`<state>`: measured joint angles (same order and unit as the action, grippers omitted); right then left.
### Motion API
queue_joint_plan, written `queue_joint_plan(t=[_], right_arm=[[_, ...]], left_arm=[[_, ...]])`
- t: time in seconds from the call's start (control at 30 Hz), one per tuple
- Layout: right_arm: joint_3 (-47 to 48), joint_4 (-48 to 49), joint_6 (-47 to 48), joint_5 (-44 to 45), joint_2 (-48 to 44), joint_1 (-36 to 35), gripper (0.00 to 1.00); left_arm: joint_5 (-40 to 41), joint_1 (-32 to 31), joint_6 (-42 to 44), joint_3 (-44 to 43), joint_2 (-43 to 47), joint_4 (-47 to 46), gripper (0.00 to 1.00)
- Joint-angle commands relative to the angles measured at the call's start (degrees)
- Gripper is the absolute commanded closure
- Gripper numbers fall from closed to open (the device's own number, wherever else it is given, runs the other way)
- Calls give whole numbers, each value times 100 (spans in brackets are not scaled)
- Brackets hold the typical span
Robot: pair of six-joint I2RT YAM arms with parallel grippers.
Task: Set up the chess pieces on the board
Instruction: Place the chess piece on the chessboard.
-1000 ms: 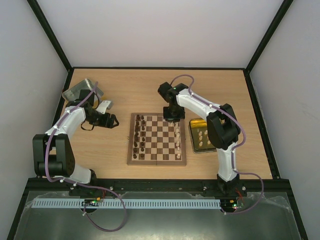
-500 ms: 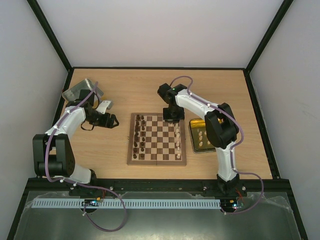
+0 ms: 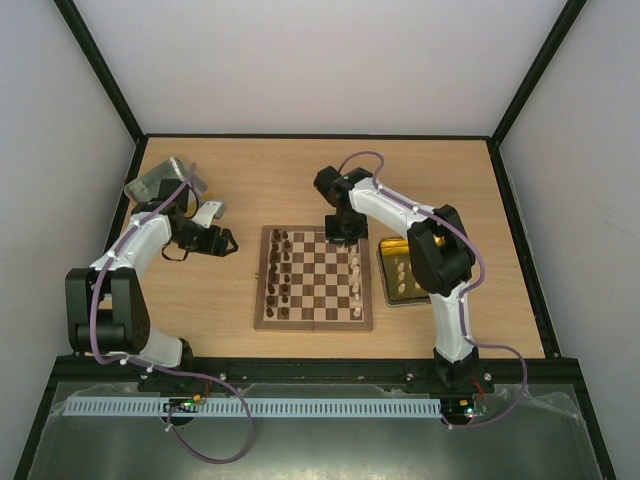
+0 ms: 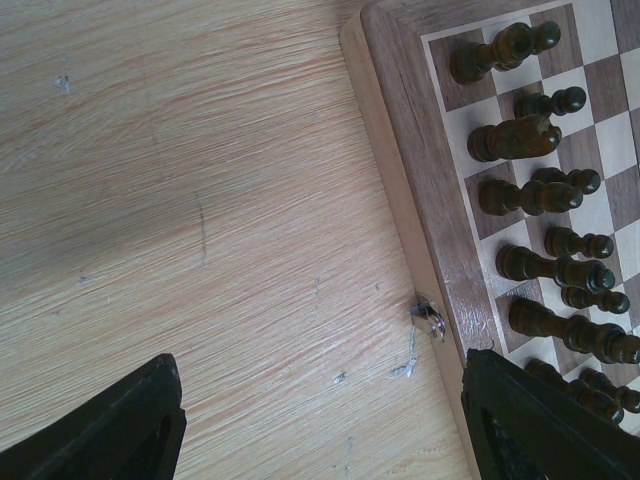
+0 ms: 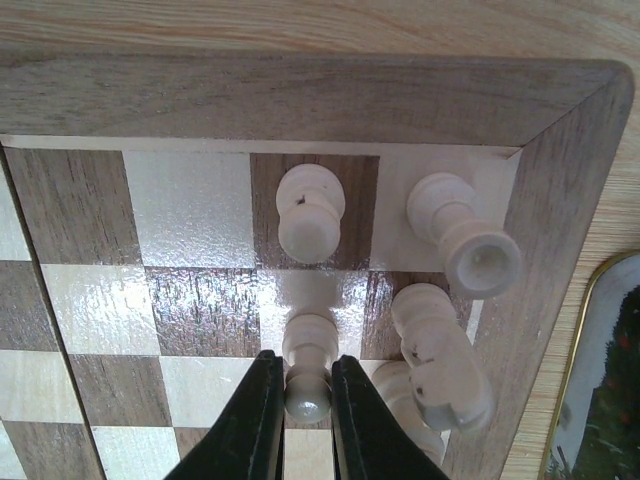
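The board [image 3: 313, 324] lies mid-table. Dark chess pieces [image 3: 280, 270] fill its left two columns and cream chess pieces [image 3: 356, 285] stand along its right side. My right gripper [image 3: 345, 232] hovers at the board's far right corner. In the right wrist view it [image 5: 307, 400] is shut on the head of a cream pawn [image 5: 308, 345] standing on a square. A second pawn [image 5: 310, 212], a rook [image 5: 470, 235] and another cream piece [image 5: 440, 350] stand close by. My left gripper [image 3: 225, 241] is open and empty over bare table left of the board [image 4: 430, 200], near the dark pieces [image 4: 530, 195].
A yellow-sided tray [image 3: 392, 243] holding several cream pieces sits just right of the board, under the right arm. A silver tin [image 3: 160, 180] stands at the far left corner of the table, behind the left arm.
The right arm's upper part has edged slightly left while its gripper stays at the board's far right corner. The left arm has not moved.
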<state>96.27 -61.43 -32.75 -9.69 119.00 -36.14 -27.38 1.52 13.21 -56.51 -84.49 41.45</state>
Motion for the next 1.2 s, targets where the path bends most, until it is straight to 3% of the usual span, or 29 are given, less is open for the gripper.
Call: queue_joint_plan(t=[0.0, 0.3, 0.57, 1.17], right_arm=[[181, -72, 37, 146, 171, -10, 90], [229, -95, 32, 149, 206, -6, 89], [254, -125, 24, 154, 169, -7, 80], [377, -255, -53, 213, -24, -7, 80]], left_arm=[[13, -11, -47, 53, 6, 30, 24], [4, -11, -38, 55, -12, 30, 24], [-22, -11, -29, 57, -35, 30, 24], [-40, -11, -20, 61, -24, 21, 24]])
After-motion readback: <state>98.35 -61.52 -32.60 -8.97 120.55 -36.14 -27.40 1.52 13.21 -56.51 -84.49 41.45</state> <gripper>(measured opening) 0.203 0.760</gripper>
